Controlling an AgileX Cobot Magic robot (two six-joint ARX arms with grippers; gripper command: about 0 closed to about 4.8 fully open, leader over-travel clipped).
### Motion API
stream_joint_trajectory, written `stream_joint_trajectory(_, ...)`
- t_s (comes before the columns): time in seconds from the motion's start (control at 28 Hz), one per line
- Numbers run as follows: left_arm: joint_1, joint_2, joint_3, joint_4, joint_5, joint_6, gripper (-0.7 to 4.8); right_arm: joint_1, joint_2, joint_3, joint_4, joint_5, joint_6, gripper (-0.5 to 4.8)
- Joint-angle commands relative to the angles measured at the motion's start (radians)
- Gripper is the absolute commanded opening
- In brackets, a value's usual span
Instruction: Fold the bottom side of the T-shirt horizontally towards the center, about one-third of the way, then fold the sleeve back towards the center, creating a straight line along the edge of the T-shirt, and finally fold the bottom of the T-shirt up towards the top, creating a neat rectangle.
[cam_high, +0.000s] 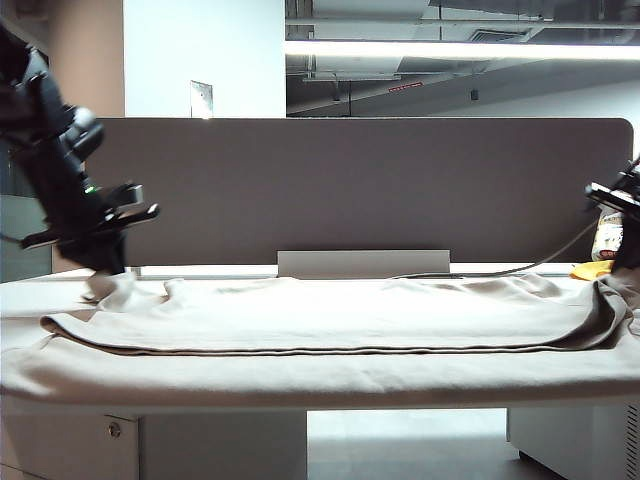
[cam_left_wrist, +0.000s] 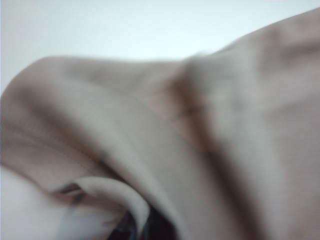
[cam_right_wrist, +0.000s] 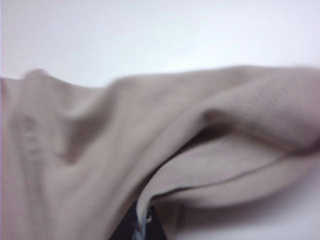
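The T-shirt (cam_high: 330, 320) lies spread nearly the whole width of the pale counter (cam_high: 20, 300), its near part draped over the front edge. One layer is doubled over, and the fold's lower edge runs as a long dark line across the cloth. The left hand (cam_high: 105, 275) sits at the shirt's far-left corner, closed on a small peak of fabric lifted off the surface. The right hand (cam_high: 628, 272) is at the far-right edge of the exterior view, mostly cut off by the frame, closed on the shirt where the cloth rises in a ridge. Both wrist views are filled with blurred beige knit bunched close to the lens, with white counter beyond.

Behind the counter stands a grey partition panel (cam_high: 360, 185). A small orange-yellow cloth (cam_high: 592, 270) and a printed bag (cam_high: 606, 236) rest near the right hand. Above the panel, a long ceiling light (cam_high: 460, 49) glows beneath dark exposed ducts.
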Motion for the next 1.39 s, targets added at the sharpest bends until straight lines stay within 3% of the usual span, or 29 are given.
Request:
stream_joint_trajectory(0.04,-0.047,-0.008,0.024,-0.02,0.009,0.003,-0.06,0.034,-0.014,0.025,0.003,-0.022,0.0,-0.07)
stream_joint_trajectory(0.54,-0.237,-0.012,0.027,-0.037,0.037,0.007,-0.06,0.19,-0.031,0.033,-0.014,-0.074,0.003,-0.07)
stream_joint_trajectory(0.93,-0.265,-0.011,0.027,-0.03,0.053,-0.013,-0.01,0.28,-0.03,0.033,-0.031,-0.087,0.01,-0.01)
stream_joint_trajectory(1.04,-0.265,-0.011,0.027,-0.026,0.076,-0.024,0.63,0.299,-0.03,0.033,-0.031,-0.122,0.011,0.78)
stream_joint_trajectory(1.21,-0.265,-0.011,0.027,-0.021,0.079,-0.047,1.69,0.331,-0.03,0.033,-0.031,-0.147,0.014,1.35)
stream_joint_trajectory(1.25,-0.265,-0.011,0.027,-0.021,0.079,-0.047,1.92,0.338,-0.03,0.033,-0.031,-0.148,0.014,1.75)
stream_joint_trajectory(1.36,-0.265,-0.011,0.027,-0.013,0.079,-0.047,2.2,0.354,-0.03,0.034,-0.021,-0.159,0.016,2.77)
stream_joint_trajectory(1.39,-0.265,-0.011,0.027,-0.01,0.079,-0.047,2.2,0.357,-0.03,0.034,-0.016,-0.159,0.016,2.77)
